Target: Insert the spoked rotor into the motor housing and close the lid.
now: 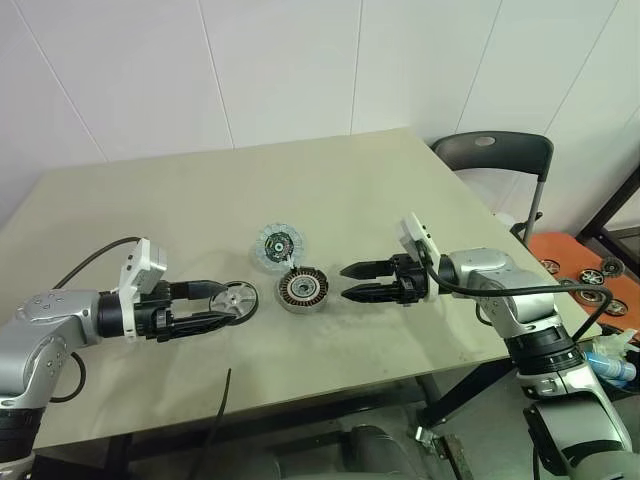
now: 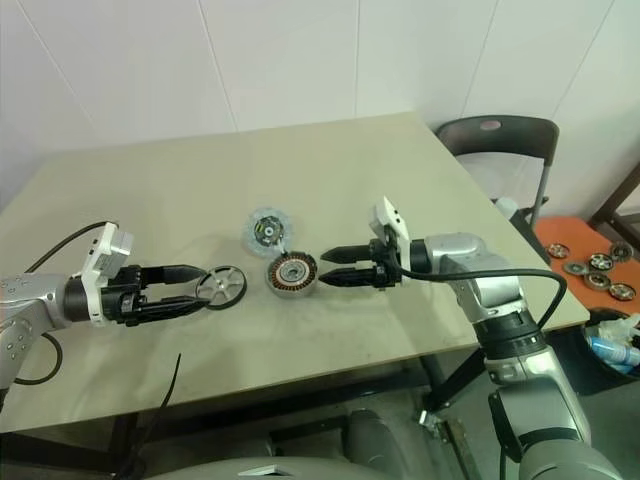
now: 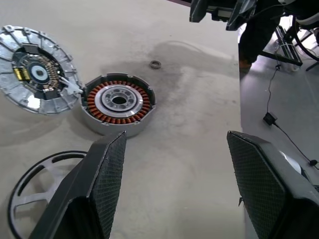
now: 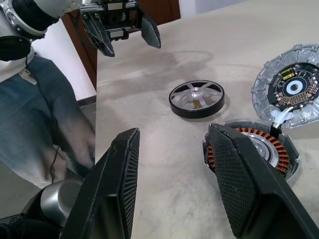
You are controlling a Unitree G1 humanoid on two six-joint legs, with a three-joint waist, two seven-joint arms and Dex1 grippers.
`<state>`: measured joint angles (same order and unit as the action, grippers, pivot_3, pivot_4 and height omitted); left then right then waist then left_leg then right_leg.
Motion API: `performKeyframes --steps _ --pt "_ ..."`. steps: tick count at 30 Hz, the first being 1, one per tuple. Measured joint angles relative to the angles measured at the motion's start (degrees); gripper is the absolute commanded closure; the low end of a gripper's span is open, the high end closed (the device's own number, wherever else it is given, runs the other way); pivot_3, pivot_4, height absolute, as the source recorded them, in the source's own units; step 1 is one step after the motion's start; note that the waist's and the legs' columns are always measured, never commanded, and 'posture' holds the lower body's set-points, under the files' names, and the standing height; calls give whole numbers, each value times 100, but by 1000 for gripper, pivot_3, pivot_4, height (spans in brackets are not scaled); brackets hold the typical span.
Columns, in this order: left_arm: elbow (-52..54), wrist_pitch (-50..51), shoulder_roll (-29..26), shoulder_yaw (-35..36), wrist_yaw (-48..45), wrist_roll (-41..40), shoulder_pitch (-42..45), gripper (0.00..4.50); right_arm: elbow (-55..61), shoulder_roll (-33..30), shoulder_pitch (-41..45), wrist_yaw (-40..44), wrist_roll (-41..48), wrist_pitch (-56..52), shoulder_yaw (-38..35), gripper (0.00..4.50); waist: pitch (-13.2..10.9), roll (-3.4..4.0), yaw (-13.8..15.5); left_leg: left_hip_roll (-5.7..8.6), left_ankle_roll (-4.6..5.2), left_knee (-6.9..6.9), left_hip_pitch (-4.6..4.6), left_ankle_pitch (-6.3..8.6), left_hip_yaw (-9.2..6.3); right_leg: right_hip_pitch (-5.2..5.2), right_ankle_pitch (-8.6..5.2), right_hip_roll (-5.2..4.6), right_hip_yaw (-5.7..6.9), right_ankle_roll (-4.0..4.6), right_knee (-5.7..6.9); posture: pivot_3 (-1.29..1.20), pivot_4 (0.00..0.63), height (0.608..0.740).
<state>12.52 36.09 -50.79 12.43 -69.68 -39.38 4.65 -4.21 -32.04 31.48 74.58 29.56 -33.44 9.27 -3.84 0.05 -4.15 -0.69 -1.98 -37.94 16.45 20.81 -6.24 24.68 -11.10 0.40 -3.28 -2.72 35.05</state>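
The spoked rotor (image 1: 237, 300) lies flat on the table, black-rimmed with silver spokes. My left gripper (image 1: 215, 305) is open with its fingertips just short of the rotor's left side, one finger (image 3: 99, 189) partly covering it. The motor housing (image 1: 302, 290), ringed with copper windings, sits just right of the rotor. The pale lid (image 1: 279, 245) lies face up behind the housing, touching its rim. My right gripper (image 1: 346, 282) is open and empty, its tips a short way right of the housing.
A small metal ring (image 3: 156, 63) lies on the table beyond the housing. A black cable (image 1: 222, 400) hangs over the table's front edge. A dark chair (image 1: 495, 155) stands at the back right corner. A person in jeans (image 4: 30, 114) stands off the table's front edge.
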Motion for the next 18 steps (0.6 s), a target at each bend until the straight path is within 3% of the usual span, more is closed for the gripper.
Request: performKeyframes --steps 18 --pt "-150 -11 6 -133 -39 14 307 1059 64 -40 -98 -55 3 -1 -23 2248 -2 -1 1 0 0 0 1 0 0 1 0 0 0 0 -1 0 0 740"
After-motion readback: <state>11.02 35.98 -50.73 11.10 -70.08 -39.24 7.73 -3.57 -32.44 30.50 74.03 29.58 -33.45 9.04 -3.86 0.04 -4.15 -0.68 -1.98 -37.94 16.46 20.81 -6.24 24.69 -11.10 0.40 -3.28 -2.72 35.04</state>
